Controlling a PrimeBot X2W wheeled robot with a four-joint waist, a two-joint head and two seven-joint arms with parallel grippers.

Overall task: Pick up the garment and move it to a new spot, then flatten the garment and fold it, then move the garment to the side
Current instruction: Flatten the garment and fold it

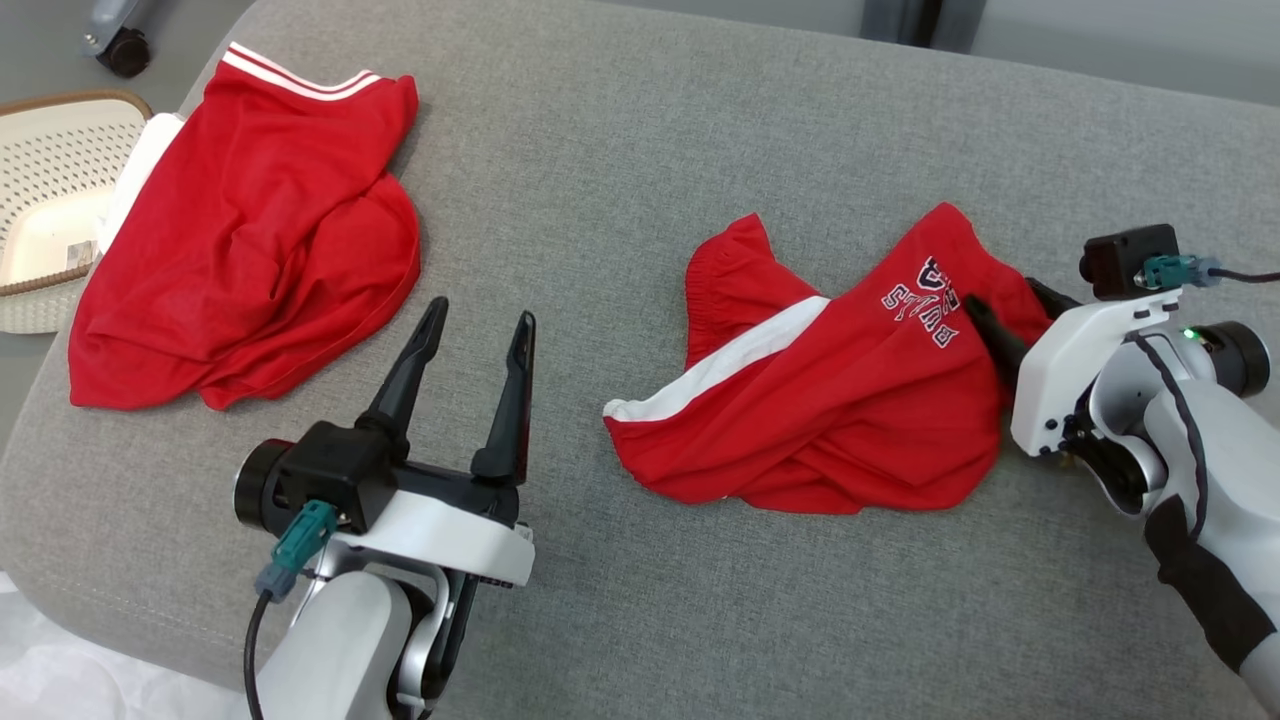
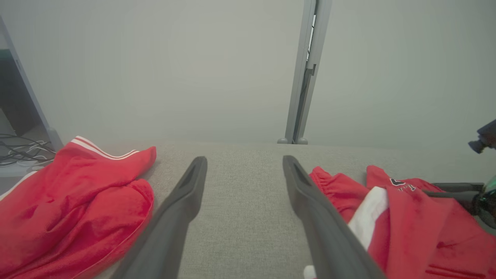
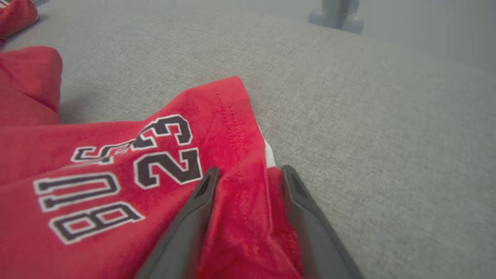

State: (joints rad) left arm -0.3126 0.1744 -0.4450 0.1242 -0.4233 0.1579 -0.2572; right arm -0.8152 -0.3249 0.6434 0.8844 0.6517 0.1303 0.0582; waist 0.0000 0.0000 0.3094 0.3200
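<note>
I see red basketball shorts (image 1: 820, 400), white side stripe and "BULLS 23" print up, lying crumpled on the right half of the grey cushion (image 1: 640, 150).

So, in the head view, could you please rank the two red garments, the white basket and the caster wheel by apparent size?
1. The left red garment and the lettered red garment: too alike to rank.
2. The white basket, partly cut off by the frame edge.
3. The caster wheel, smallest.
</note>
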